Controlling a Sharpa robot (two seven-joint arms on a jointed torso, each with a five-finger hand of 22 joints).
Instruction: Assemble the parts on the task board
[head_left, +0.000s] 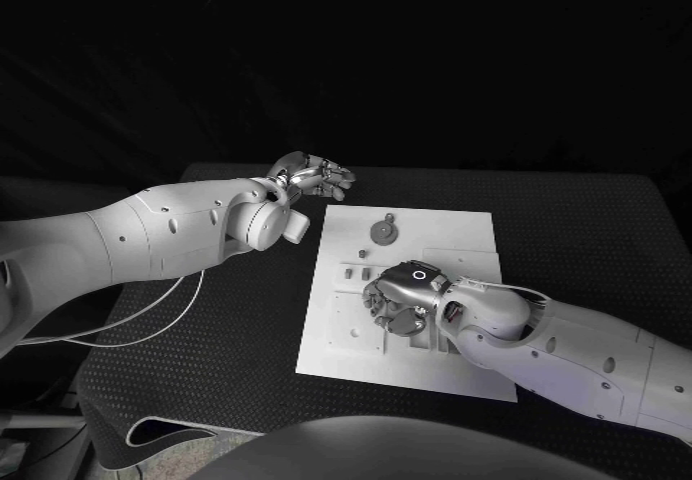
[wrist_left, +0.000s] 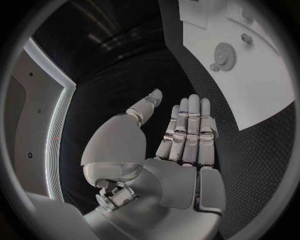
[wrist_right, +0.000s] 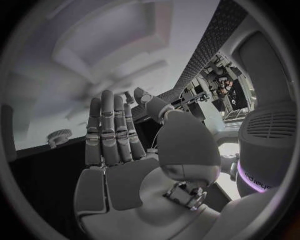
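Head view takes in the black table (head_left: 216, 390) with the white task board (head_left: 462, 230) lying flat at its middle. Over the board's near half hangs the right robot hand (head_left: 401, 298), palm down, fingers lying fairly straight and side by side in its wrist view, holding nothing I can make out. Off the board's far left corner, the left robot hand (head_left: 310, 177) hovers with fingers apart and empty. One round geared part (head_left: 385, 230) lies on the far half of the board, beyond the right robot hand and about as near to the left one. Reaching it would probably mean the right hand moving straight away from the robot's body.
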